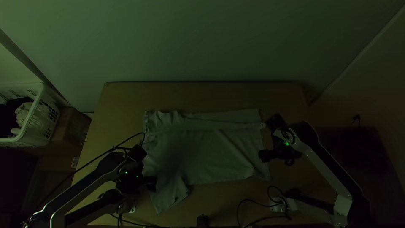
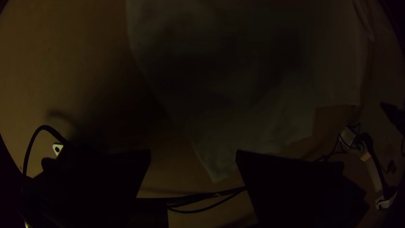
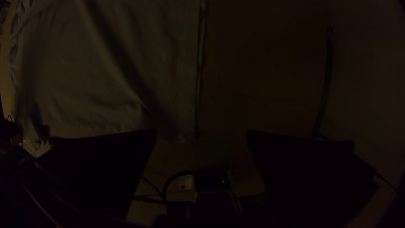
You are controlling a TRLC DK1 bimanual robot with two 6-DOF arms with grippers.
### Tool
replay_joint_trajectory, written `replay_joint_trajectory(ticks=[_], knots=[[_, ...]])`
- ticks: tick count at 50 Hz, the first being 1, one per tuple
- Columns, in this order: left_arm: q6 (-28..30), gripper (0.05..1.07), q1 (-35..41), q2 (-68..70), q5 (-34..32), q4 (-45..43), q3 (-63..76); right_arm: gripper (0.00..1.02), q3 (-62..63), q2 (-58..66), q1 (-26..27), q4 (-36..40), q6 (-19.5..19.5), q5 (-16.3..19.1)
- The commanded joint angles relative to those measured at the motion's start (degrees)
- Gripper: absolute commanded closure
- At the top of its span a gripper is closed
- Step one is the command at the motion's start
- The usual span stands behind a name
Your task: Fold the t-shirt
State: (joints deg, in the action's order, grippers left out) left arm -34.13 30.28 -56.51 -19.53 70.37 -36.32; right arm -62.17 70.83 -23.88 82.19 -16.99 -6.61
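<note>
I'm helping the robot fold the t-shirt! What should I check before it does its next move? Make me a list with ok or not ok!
1. T-shirt lying on the table: ok.
2. Left gripper has its jaws open: ok.
3. Right gripper has its jaws open: ok.
4. Cloth smooth: not ok, a long slanting crease crosses its right part.
5. Near-left flap, maybe a sleeve, tucked in: not ok, it sticks out toward the table's near edge.
6. Underneath layers flat: cannot tell, they're hidden.
</note>
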Motion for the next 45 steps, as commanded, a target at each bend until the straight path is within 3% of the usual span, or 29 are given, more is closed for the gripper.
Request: replay_joint_trajectory(ticks=[1, 24, 31, 33, 35, 39, 40, 45], knots=[[-1.9, 0.11, 1.7, -3.0, -0.6, -0.6, 0.8, 0.05, 1.1, 1.0, 0.3, 1.1, -1.3, 0.6], [-2.7, 0.12, 4.6, -13.6, -0.1, -5.2, -2.2, 0.07, 1.7, 1.8, 2.7, -0.4, -0.8, 1.6], [-3.5, 0.24, 6.1, -15.8, 0.5, -6.9, -2.7, 0.10, 2.5, 1.8, 3.6, -1.2, 0.1, 1.6], [-3.5, 0.32, 7.3, -16.3, 0.6, -7.0, -2.9, 0.10, 2.8, 1.9, 4.0, -1.3, 0.5, 1.6], [-3.0, 0.48, 9.5, -16.0, 2.0, -8.1, -3.1, 0.10, 2.9, 1.9, 4.7, -1.6, 1.0, 1.7], [-2.6, 1.00, 13.3, -14.1, 9.0, -12.7, -2.4, 0.10, 3.1, 2.2, 5.3, -1.9, 1.5, 1.8], [-2.2, 1.05, 13.7, -13.5, 9.8, -13.6, -2.2, 0.10, 3.1, 2.3, 5.5, -1.9, 1.5, 1.9], [-1.1, 1.05, 13.5, -13.4, 9.8, -15.9, -1.1, 0.10, 3.5, 2.7, 5.8, -2.6, 2.0, 2.0]])
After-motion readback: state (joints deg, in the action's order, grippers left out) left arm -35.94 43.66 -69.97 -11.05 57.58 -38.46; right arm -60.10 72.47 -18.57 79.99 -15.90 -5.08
